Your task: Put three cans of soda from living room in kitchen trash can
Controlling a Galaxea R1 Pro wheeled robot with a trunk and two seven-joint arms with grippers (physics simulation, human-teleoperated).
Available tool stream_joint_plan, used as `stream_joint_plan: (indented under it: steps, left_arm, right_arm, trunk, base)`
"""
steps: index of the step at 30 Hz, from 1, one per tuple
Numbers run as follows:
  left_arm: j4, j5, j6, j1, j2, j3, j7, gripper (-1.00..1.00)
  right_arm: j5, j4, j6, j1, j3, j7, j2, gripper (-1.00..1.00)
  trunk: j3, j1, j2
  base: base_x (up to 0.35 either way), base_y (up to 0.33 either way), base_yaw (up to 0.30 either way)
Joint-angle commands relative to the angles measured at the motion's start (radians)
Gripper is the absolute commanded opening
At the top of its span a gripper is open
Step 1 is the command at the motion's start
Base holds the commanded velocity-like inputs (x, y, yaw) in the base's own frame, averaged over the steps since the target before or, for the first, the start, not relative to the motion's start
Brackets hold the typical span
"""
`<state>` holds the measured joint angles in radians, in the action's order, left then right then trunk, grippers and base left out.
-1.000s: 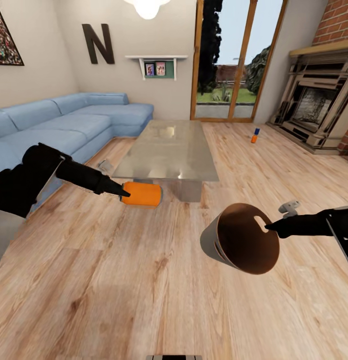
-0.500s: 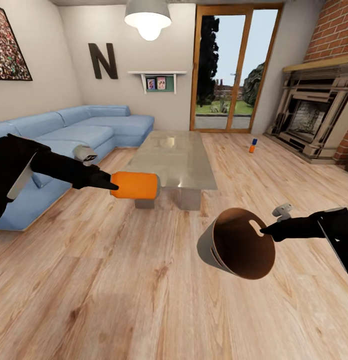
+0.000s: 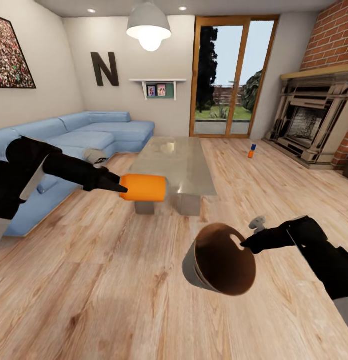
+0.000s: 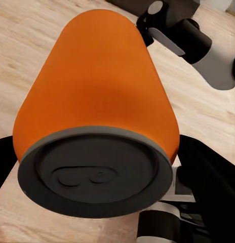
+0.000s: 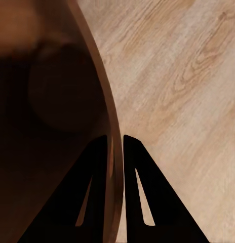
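Head view high over wood floor (image 3: 119,280); wrist views close, sharing it

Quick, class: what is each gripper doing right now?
Left gripper: shut on the orange can.
Right gripper: shut on the bin rim.

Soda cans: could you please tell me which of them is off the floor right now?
The big orange can gripped sideways in the left claw. The other two, one orange and one blue, are far off on the floor near the fireplace.
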<state>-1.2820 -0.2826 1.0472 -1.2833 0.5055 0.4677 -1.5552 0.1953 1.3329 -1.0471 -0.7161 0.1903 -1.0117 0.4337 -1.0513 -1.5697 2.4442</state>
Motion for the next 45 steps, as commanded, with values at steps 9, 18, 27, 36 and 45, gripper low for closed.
stream_joint_plan:
  steps: [9,18,27,36,45]
  left_arm:
    - [0.002,0.06,0.0,0.005,-0.134,0.12,0.08,-1.0]
    - [-0.003,0.106,0.0,0.004,-0.179,0.143,0.087,-1.0]
    - [-0.005,0.106,0.0,0.004,-0.183,0.153,0.087,-1.0]
    - [-0.047,0.104,0.0,0.005,-0.181,0.185,0.086,-1.0]
    - [-0.051,0.106,0.0,0.005,-0.18,0.181,0.087,-1.0]
  right_arm:
    - [0.116,-0.015,0.0,-0.003,0.007,0.0,-0.094,-1.0]
    - [0.125,-0.015,0.0,-0.003,0.008,0.001,-0.099,-1.0]
    - [0.125,-0.019,0.0,-0.003,0.008,0.001,-0.099,-1.0]
    - [0.125,-0.034,0.0,-0.003,0.008,0.001,-0.099,-1.0]
    - [0.126,-0.061,0.0,-0.003,0.009,0.002,-0.103,-1.0]
  trunk:
    - [0.028,0.035,-0.063]
    - [0.057,0.069,-0.126]
    - [0.085,0.104,-0.189]
    - [0.107,0.131,-0.238]
    - [0.107,0.131,-0.238]
  base:
    - [0.0,0.0,0.0]
    - [0.0,0.0,0.0]
    - [0.0,0.0,0.0]
    - [0.0,0.0,0.0]
    - [0.0,0.0,0.0]
